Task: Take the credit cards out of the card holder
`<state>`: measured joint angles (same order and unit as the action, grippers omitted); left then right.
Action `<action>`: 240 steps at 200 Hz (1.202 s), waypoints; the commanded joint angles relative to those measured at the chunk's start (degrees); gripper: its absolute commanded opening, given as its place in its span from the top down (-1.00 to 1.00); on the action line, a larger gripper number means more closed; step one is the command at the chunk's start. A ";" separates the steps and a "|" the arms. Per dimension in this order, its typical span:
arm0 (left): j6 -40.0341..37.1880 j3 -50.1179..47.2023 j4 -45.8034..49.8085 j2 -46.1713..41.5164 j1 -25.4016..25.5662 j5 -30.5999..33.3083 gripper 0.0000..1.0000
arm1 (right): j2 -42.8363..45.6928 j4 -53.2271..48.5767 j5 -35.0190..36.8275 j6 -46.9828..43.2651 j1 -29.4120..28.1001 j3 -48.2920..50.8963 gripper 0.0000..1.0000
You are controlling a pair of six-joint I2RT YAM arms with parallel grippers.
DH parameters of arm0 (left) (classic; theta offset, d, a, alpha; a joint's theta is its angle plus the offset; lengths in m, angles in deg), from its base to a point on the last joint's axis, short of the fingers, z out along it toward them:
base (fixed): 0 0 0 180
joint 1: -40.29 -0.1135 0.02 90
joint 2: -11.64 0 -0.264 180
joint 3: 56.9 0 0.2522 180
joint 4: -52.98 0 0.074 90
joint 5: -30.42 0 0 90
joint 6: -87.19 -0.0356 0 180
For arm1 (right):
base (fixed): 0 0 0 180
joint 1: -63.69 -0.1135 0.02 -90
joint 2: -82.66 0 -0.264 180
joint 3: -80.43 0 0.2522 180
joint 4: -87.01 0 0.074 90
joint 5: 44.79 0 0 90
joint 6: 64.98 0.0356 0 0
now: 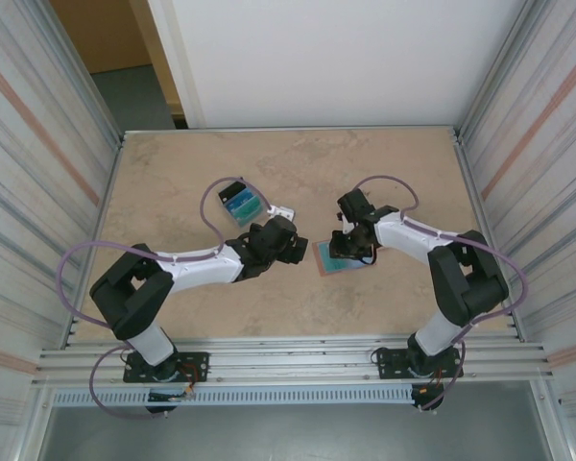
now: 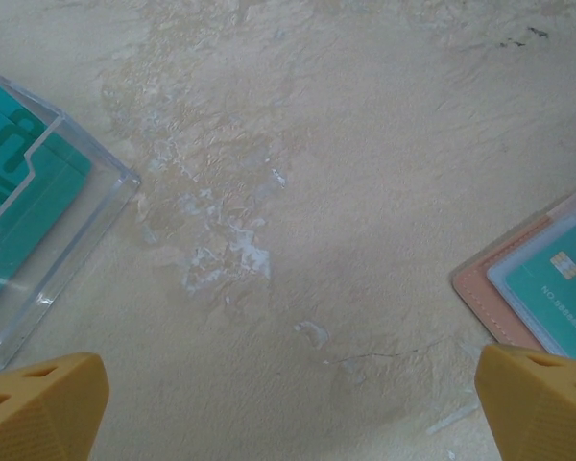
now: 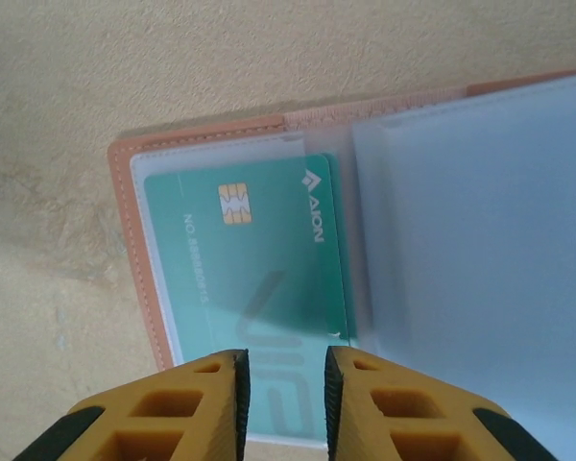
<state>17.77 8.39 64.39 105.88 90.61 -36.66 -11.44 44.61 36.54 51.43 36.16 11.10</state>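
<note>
Right end effector [image 3: 284,365], jaws narrow, grip on it not discernible, should draw the teal credit card [image 3: 259,240] straight from the card holder [image 3: 132,250]; left end effector [image 2: 288,394] released.

Left pincer [image 2: 288,408] gapes wide, right pincer [image 3: 286,384] narrow.

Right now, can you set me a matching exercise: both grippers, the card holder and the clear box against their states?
1 left gripper
2 right gripper
3 card holder
4 clear box

A lies open, teal card in its pocket
B jaws wide, above bare table
C stacked cards inside
D jaws narrow, above the teal card

Pairs: 1-B, 2-D, 3-A, 4-C
</note>
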 commanded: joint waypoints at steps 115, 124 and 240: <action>1.48 1.79 4.40 -0.06 0.16 4.32 -0.97 | -5.12 0.33 -3.07 0.81 -1.18 -1.32 0.30; 1.40 1.91 4.84 -0.03 0.15 4.66 -0.97 | -5.11 0.88 -4.56 1.41 -1.62 -1.33 0.32; 1.57 1.39 6.33 0.94 0.29 2.48 -0.97 | -3.55 4.65 -12.55 6.99 -4.59 -0.97 0.39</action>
<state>18.27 9.15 69.77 105.92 90.61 -34.02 -15.55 49.07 25.33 56.55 31.73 10.49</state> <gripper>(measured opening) 0.987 0.311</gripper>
